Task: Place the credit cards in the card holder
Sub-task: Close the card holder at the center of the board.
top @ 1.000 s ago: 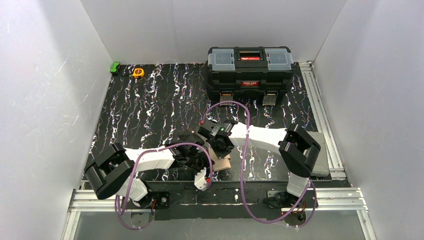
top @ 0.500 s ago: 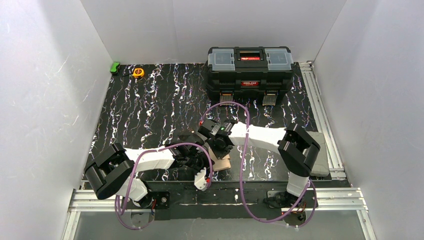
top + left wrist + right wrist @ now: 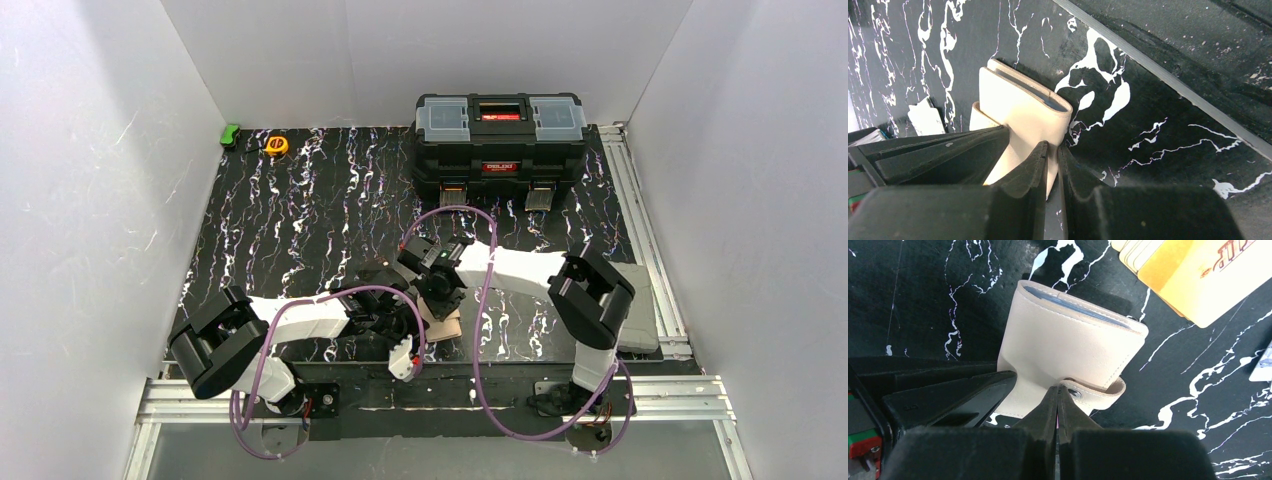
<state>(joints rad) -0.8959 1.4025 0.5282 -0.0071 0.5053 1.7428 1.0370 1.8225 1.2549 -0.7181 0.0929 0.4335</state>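
One card holder (image 3: 1068, 335), left gripper (image 3: 1053, 150) pinching its edge, right gripper (image 3: 1058, 390) closed tight at its tab. A stack of cards, an orange one on top, lies nearby.

Marbled table (image 3: 300, 220) carries toolbox (image 3: 500, 140), tape measure (image 3: 277, 145) (yellow), card holder (image 3: 1068, 340), credit cards (image 3: 1198, 280).

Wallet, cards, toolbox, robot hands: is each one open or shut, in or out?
card holder: folded, snap tab fastened, pinched by both grippers.
cards: lying loose, not in yet.
toolbox: lid shut.
left gripper: shut on the card holder.
right gripper: shut on its tab.
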